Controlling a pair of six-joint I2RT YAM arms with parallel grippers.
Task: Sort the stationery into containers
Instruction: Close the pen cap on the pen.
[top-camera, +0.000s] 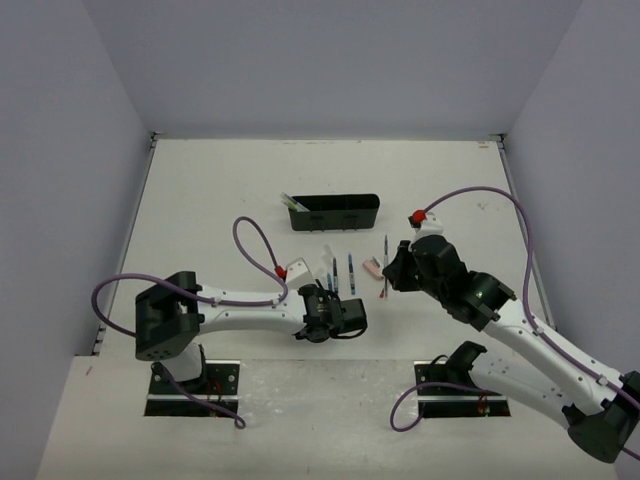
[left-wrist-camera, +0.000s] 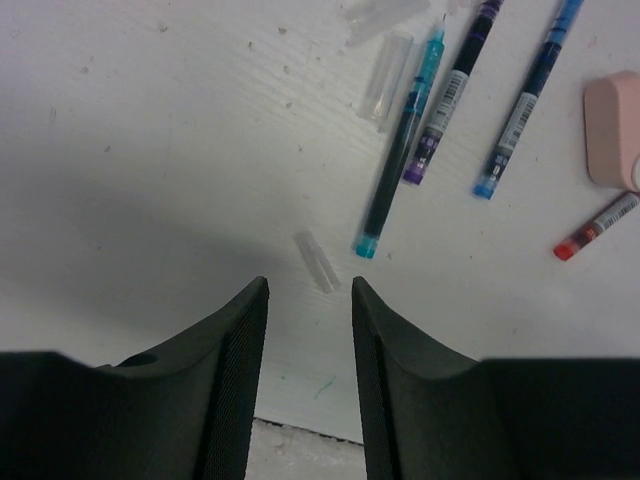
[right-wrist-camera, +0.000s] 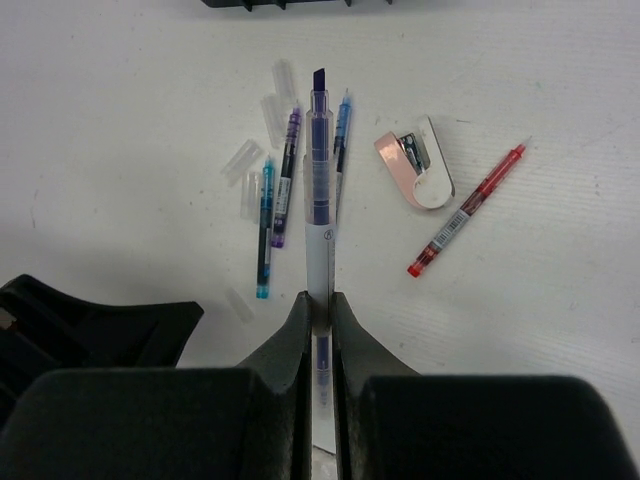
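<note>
1. At least two items look sorted: yellow-green and pale pens lean at the left end of the black tray (top-camera: 343, 220), upper centre of the overhead view.
2. Five pens and the stapler lie outside the tray, so treat the sorting as barely begun.
3. Right gripper (right-wrist-camera: 320, 300): clenched on a clear-barrelled pen (right-wrist-camera: 318, 190). The pen has purple ink inside, a white label band and a dark slanted tip, and it points up the frame toward the tray.
4. Left gripper (left-wrist-camera: 308, 285): jaws part-way apart, grasping nothing. The inner faces are black and finely ribbed. A small clear cap (left-wrist-camera: 317, 262) lies just ahead of the tips.
5. Three loose pens lie close together and near-parallel, centre of the right wrist view: teal pen (right-wrist-camera: 264, 225), purple pen (right-wrist-camera: 286, 180) and blue pen (right-wrist-camera: 341, 130). Each is slim, smooth plastic with a barcode label.
6. Red pen (right-wrist-camera: 467, 222): right of centre, lying diagonally, apart from the group.
7. Small stapler: pink and white, two arms spread in a V from a rounded end, between the blue and red pens.
8. Spare clear caps (right-wrist-camera: 242, 160): translucent tubes, just left of the pen group.
9. Table (right-wrist-camera: 120, 150): matt white, lightly speckled.
</note>
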